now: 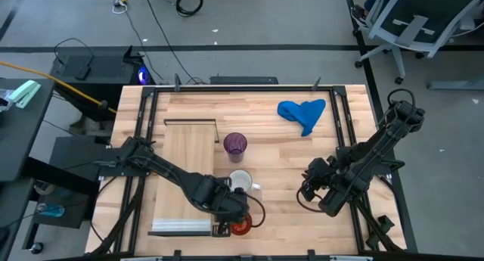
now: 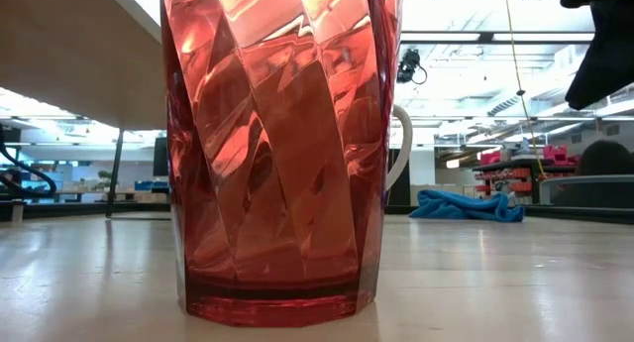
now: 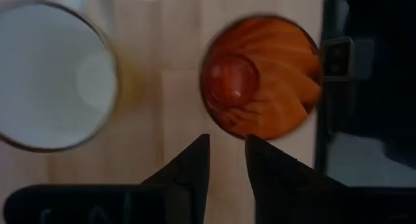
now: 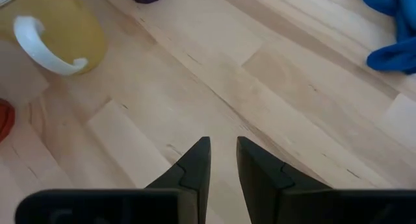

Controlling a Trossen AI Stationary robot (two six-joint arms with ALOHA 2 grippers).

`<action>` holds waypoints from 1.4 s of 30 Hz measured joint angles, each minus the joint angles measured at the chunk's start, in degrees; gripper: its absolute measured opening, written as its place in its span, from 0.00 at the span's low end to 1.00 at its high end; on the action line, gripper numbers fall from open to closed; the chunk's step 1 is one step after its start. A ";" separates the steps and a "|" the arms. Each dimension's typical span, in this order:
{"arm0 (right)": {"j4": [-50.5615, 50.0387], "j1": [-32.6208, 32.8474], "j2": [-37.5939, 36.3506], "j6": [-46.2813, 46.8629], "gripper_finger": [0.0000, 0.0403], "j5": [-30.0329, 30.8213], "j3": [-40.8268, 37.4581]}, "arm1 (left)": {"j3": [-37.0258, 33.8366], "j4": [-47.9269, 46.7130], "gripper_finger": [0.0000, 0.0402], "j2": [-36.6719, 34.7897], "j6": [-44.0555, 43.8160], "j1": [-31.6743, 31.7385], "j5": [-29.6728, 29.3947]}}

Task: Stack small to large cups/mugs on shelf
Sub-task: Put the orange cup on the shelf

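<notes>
The orange-red cup (image 1: 240,227) stands upright on its base on the table near the front edge, beside the shelf's (image 1: 187,174) white-edged near end; it fills the low view (image 2: 282,154). My left gripper (image 3: 227,146) hovers over it, pointing down, fingers almost together and touching nothing; the cup's mouth (image 3: 260,78) lies just beyond the fingertips. The white mug (image 1: 240,181) stands just behind it and the purple tumbler (image 1: 235,144) farther back, both on the table. My right gripper (image 4: 223,146) hangs empty over bare table at the right, fingers almost together.
A blue cloth (image 1: 302,113) lies at the far right of the table. The shelf is raised on a thin dark frame (image 1: 189,122) at its far end. Dark rails run along the table's left and right sides. Bare tabletop lies between the cups and my right arm.
</notes>
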 joint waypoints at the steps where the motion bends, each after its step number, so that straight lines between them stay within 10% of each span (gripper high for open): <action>1: 0.02 0.00 0.00 -0.33 0.21 0.00 0.00 | -0.26 0.40 0.27 -0.07 -0.68 -0.21 -1.55; 42: 1.95 3.38 0.04 -4.91 0.21 1.95 -1.73 | -0.57 2.56 0.27 5.54 -8.46 -0.79 -3.27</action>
